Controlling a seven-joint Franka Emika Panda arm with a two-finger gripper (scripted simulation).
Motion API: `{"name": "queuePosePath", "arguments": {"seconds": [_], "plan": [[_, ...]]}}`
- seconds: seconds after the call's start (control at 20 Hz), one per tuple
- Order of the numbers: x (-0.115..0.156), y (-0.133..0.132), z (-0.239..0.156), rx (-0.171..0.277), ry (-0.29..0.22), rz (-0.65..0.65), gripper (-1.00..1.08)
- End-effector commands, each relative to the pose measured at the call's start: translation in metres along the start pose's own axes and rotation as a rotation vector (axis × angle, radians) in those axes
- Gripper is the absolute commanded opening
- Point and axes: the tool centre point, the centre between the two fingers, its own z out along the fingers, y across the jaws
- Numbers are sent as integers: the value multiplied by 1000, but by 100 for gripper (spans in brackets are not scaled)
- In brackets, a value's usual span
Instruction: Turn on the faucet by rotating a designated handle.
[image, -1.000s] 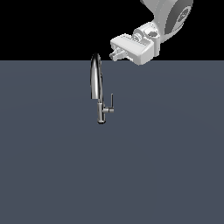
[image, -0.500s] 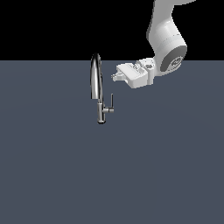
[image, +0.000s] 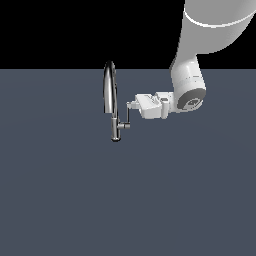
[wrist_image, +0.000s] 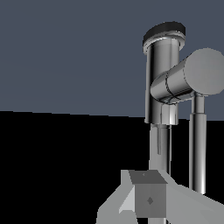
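Exterior view | chrome arched faucet (image: 109, 95) | slim L-shaped handle (image: 127, 121) | white pincer (image: 131, 105)

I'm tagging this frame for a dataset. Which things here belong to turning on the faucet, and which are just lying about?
Belongs to the job:
- faucet, chrome, arched spout
- handle, thin lever on the faucet's lower stem
- gripper, at the top of the handle's rod; whether it is open or shut cannot be told

Just lying about:
- nothing else; only the grey surface the faucet stands on

Flat slate-grey floor (image: 65, 200); chrome faucet (image: 110, 95) stands upright on it, base down.
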Motion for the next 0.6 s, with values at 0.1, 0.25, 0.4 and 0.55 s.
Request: {"name": "queuePosePath", "arguments": {"seconds": [0.1, 0.25, 0.4, 0.55], "plan": [[17, -3, 4, 38, -38, 37, -100], [21, -3, 5, 48, -47, 47, -100], [21, -3, 6, 47, -46, 46, -100], [21, -3, 5, 47, -46, 45, -100]]}}
